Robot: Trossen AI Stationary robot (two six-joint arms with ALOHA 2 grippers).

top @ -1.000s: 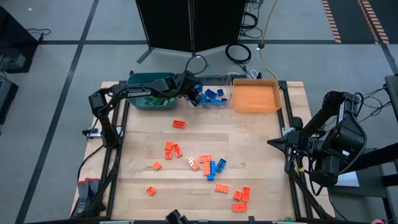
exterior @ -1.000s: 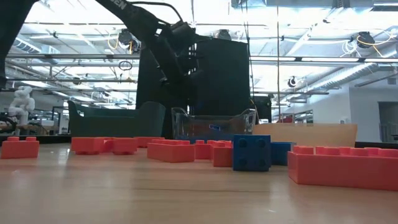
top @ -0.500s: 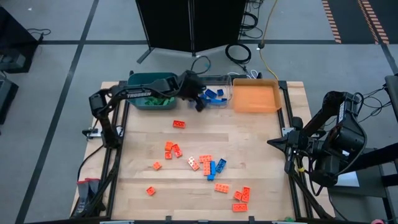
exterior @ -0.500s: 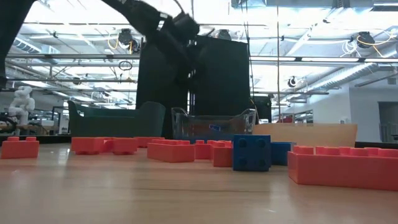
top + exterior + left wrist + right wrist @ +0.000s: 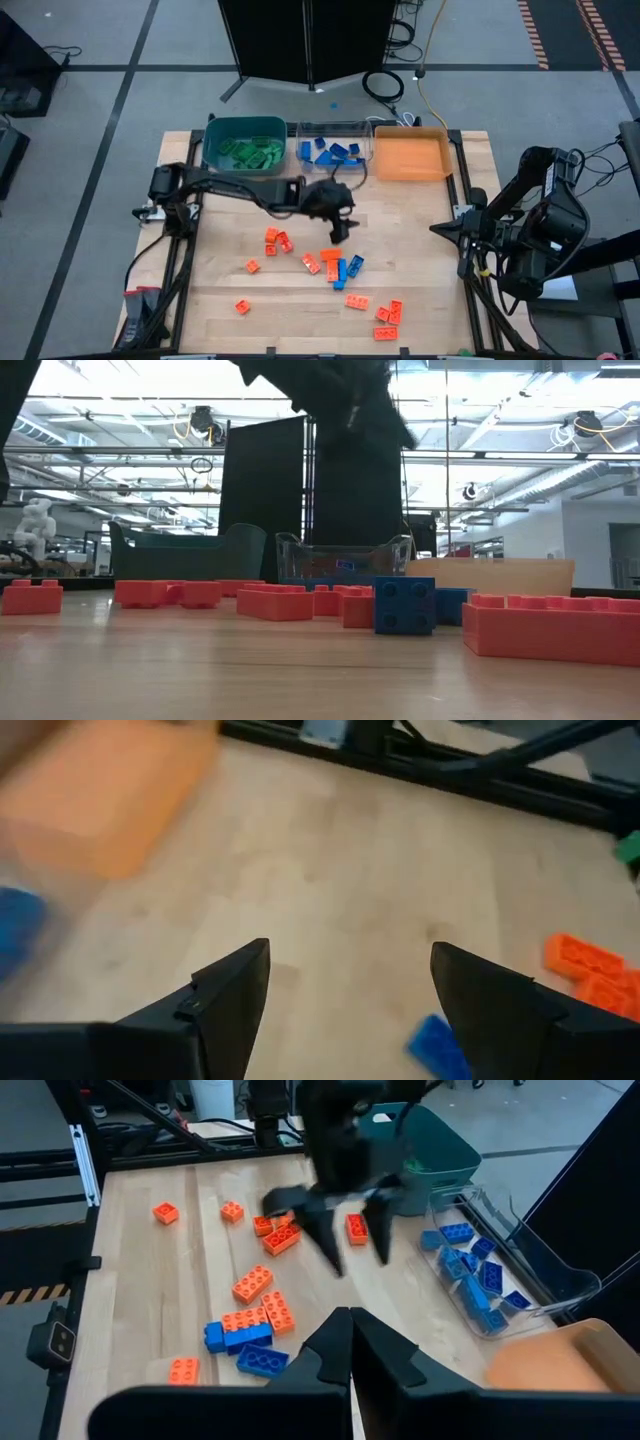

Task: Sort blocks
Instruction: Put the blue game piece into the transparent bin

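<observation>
Loose orange-red blocks (image 5: pixel 272 238) and a few blue blocks (image 5: pixel 342 272) lie flat on the wooden table, mostly in its near half. My left gripper (image 5: pixel 337 234) hangs open above the table's middle, just beyond a mixed cluster of blocks (image 5: pixel 250 1325). Nothing is between its fingers (image 5: pixel 232 990), and bare table shows in the gap. In the right wrist view this left gripper (image 5: pixel 358 1260) points down at a slant. My right gripper (image 5: pixel 350 1342) is shut and waits over the table's right side (image 5: pixel 440 230).
Three bins stand in a row along the far edge: a teal bin (image 5: pixel 245 145) with green blocks, a clear bin (image 5: pixel 333 152) with blue blocks, and an orange bin (image 5: pixel 410 155). More orange-red blocks (image 5: pixel 388 318) lie near the front right. Bare wood lies at the table's right.
My left gripper has swung from above the clear bin toward the table's near edge and a little to the right. It now hangs over the middle of the table. The blocks on the table have not moved.
</observation>
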